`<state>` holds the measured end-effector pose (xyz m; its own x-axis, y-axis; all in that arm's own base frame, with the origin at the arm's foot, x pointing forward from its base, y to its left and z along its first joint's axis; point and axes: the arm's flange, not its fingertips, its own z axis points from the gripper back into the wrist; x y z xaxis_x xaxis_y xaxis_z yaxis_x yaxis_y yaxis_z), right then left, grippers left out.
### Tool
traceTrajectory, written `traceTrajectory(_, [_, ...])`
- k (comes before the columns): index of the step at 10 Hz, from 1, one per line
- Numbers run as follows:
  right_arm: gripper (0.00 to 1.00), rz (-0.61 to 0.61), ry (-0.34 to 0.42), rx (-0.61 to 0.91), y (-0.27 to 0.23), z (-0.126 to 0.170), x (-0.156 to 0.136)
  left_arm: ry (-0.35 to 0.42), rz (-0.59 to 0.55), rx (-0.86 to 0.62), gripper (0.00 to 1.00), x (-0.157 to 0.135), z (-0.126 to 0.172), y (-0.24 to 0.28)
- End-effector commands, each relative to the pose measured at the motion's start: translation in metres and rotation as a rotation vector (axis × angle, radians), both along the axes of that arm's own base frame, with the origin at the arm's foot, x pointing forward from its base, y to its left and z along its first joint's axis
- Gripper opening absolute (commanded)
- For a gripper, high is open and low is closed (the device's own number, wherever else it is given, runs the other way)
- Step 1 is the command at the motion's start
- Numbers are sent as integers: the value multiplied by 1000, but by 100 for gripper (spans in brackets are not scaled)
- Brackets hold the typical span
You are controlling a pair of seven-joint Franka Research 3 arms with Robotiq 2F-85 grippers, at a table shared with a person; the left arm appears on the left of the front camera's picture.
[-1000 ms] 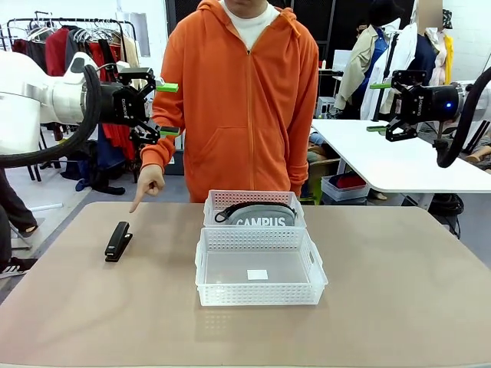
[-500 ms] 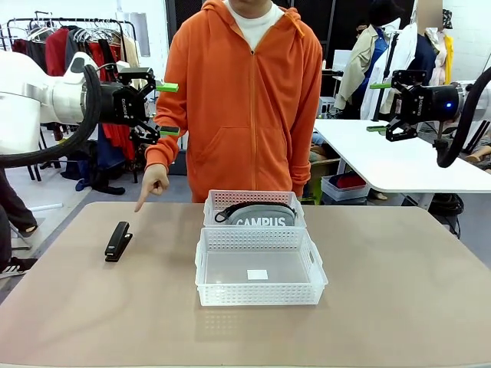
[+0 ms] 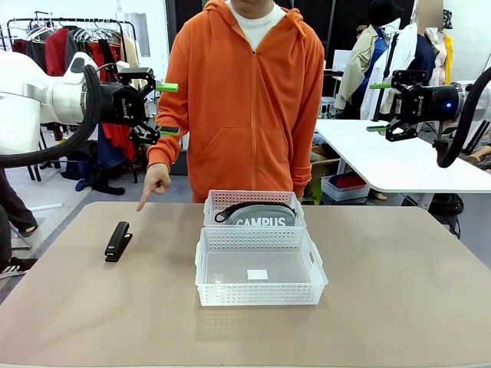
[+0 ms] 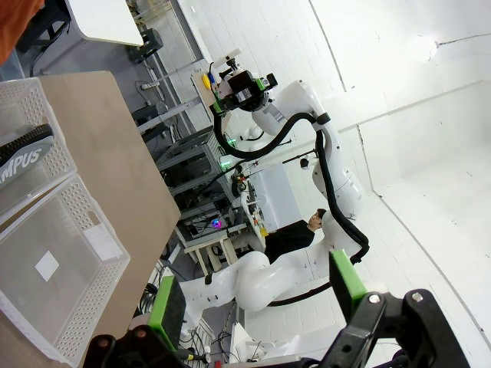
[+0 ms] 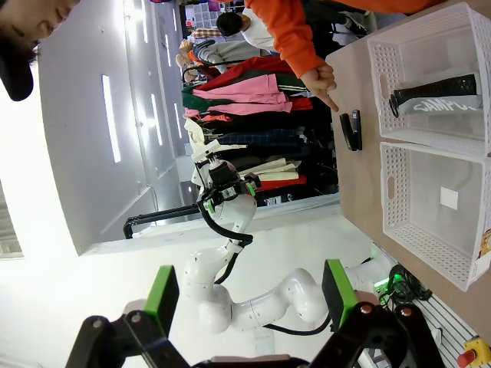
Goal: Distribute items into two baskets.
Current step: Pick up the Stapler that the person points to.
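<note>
A small black stapler [image 3: 118, 241] lies on the table's left side, also seen as the stapler [image 5: 351, 129]. The person's hand [image 3: 155, 184] points a finger down toward it from above. The grey "CAMPUS" pouch [image 3: 261, 216] sits in the far basket [image 3: 254, 201]; the near, larger basket [image 3: 259, 266] holds only a small white label [image 3: 257, 274]. My left gripper [image 3: 168, 109] hangs open high at the left, away from the table. Up at the right, my right gripper [image 3: 377, 107] is open too, holding nothing.
The two baskets stand touching at the table's middle. The person in an orange hoodie [image 3: 245, 100] stands at the far edge. A white table [image 3: 399, 165] and clothes racks are behind. Bare tabletop lies to the right and front.
The person's pointing hand has risen slightly and drawn back from the stapler. Both arms have stayed still.
</note>
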<state>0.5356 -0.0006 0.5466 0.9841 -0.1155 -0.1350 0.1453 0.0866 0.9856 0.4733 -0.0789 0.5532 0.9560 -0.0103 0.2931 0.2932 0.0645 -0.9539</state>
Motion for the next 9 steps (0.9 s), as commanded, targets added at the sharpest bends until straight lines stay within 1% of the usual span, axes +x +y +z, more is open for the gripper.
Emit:
traceTrajectory(1, [100, 1, -8, 0, -1, 2, 0, -5, -6, -1, 100, -2, 2, 0])
traceTrajectory(6, [100, 1, -8, 0, -1, 2, 0, 0, 0, 0, 100, 0, 0, 0])
traceTrajectory(7, [100, 1, -8, 0, -1, 2, 0, -6, -7, 16, 100, -6, -4, -20])
traceTrajectory(8, [100, 1, -8, 0, -1, 2, 0, -22, 9, 32, 100, -7, -2, -19])
traceTrajectory(9, [100, 1, -8, 0, -1, 2, 0, -2, -10, 24, 100, -2, -1, -4])
